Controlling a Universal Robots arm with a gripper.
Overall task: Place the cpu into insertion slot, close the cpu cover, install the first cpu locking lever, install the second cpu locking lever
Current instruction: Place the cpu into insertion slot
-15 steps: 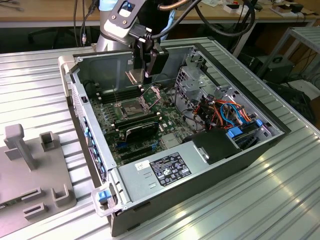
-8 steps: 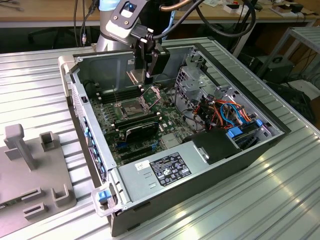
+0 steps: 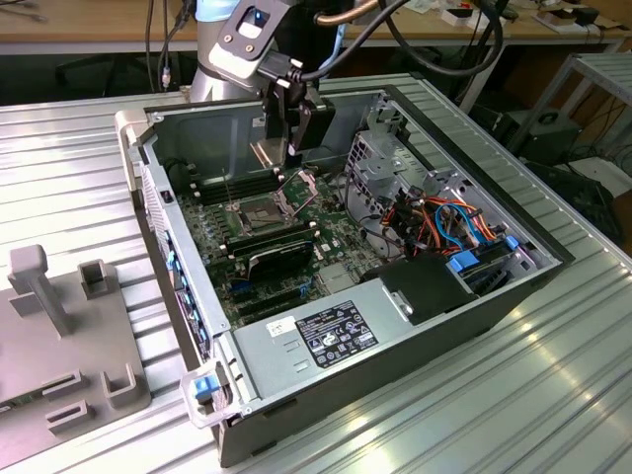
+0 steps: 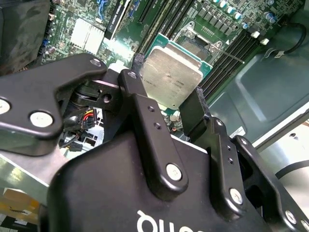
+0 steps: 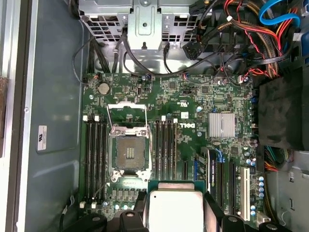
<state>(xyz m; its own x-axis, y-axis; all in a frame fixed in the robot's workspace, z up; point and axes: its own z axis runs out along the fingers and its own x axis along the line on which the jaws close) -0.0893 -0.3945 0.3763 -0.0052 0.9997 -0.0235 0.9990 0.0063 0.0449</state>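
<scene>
We see the tool (image 4: 166, 87) clenched on the cpu (image 4: 171, 75). Its two black fingers (image 4: 140, 104) press on opposite edges of the chip, whose dull silver top faces the camera in both wrist views. The cpu (image 5: 176, 210) hangs above the green motherboard (image 5: 193, 96), apart from the insertion slot (image 5: 129, 152) and not yet seated in it.

The insertion slot lies bare, a dark square with a patch of gold contacts at its middle. The cpu cover (image 5: 126, 113) is swung open on its hinge, so the board shows through its window. Long black memory slots (image 5: 94, 159) run along both sides of the socket, and a small finned heat sink (image 5: 221, 124) sits further across the board.

In the exterior view the tool (image 3: 293, 148) reaches down into the open computer case (image 3: 444, 296), which lies on the ribbed metal desk (image 3: 494, 415). From the tool, the insertion slot (image 3: 255, 210) is at about 7 o'clock. The raised cpu cover (image 3: 299, 190) stands at 6 o'clock, just beside the slot. A tangle of red, orange and blue cables (image 3: 449, 222) is at 4 o'clock. The labelled power supply (image 3: 331, 331) is at 5 o'clock from the slot. A grey fixture (image 3: 59, 326) rests on the desk at 8 o'clock from the case.
</scene>
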